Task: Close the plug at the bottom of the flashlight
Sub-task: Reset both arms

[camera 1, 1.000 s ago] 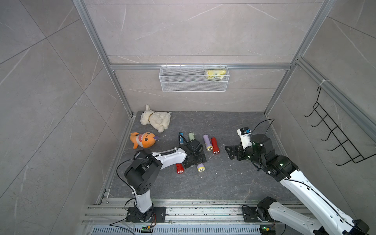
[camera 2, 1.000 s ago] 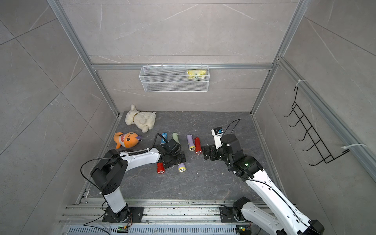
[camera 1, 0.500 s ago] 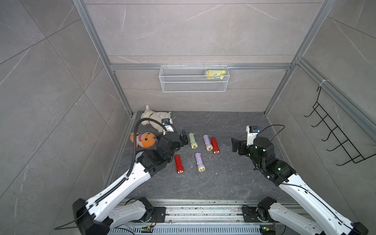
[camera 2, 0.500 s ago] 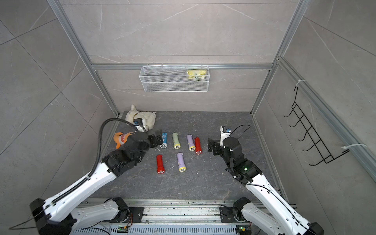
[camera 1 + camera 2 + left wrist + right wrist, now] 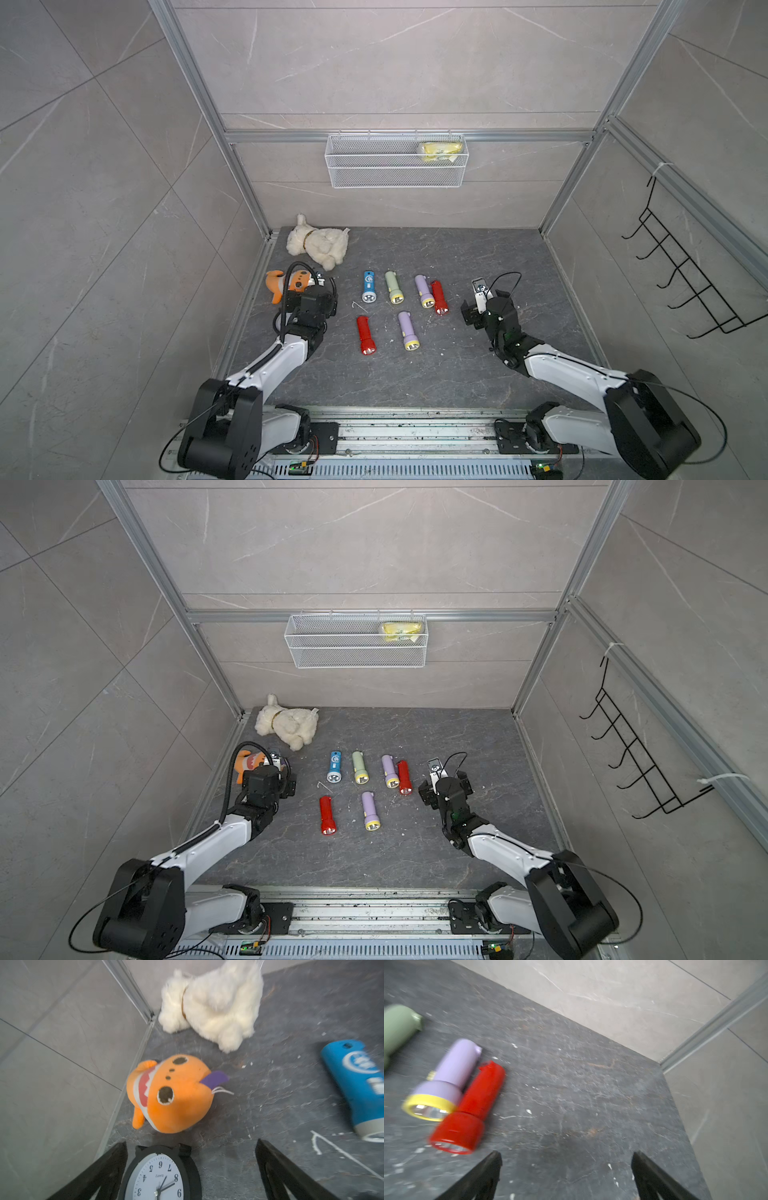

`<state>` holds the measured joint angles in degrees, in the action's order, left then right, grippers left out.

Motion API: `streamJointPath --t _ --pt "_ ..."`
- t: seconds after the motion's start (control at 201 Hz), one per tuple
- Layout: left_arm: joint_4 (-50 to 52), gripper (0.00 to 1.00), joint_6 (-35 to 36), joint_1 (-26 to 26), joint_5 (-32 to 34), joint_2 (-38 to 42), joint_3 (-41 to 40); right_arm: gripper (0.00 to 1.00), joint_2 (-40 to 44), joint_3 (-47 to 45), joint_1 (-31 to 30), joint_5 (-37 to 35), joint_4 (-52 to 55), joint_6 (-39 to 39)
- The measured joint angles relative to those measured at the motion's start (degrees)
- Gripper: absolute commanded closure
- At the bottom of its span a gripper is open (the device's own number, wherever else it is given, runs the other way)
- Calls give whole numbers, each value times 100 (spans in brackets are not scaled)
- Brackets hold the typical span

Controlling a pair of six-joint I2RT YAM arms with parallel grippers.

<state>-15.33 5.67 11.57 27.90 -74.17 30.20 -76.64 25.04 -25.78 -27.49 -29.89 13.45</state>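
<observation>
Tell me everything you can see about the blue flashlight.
The blue flashlight lies on the dark stone floor, at the left end of the back row, lens end toward the robot's base. Its body looks like smooth plastic with a round white logo; the head is grey around a clear lens. It lies apart from the pale green flashlight beside it; only the floor touches it.

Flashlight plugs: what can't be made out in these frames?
- Top views: plugs on all six flashlights, e.g. blue flashlight, too small.
- Right wrist: touching purple flashlight and red flashlight tails motion-blurred; green flashlight cut by frame edge.
- Left wrist: blue flashlight head cut by frame edge.
</observation>
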Motion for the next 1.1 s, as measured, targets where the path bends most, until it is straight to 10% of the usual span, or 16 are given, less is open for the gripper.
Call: streamJointPath --t 0.304,0.538,0.757,1.095 --pt "-588 0 -142 -763 -1058 -1384 232 0 -1091 695 411 -380 -1093 452" --pt "-1049 0 -216 -953 -1615 -1360 227 0 -592 715 743 -11 -509 81" --pt "-3543 0 -304 -1263 -2070 -1115 -1646 1 -802 531 1008 466 -254 -203" --pt "-3289 0 -490 -1325 -2247 -1193 -992 0 -90 -584 1093 1333 -828 -219"
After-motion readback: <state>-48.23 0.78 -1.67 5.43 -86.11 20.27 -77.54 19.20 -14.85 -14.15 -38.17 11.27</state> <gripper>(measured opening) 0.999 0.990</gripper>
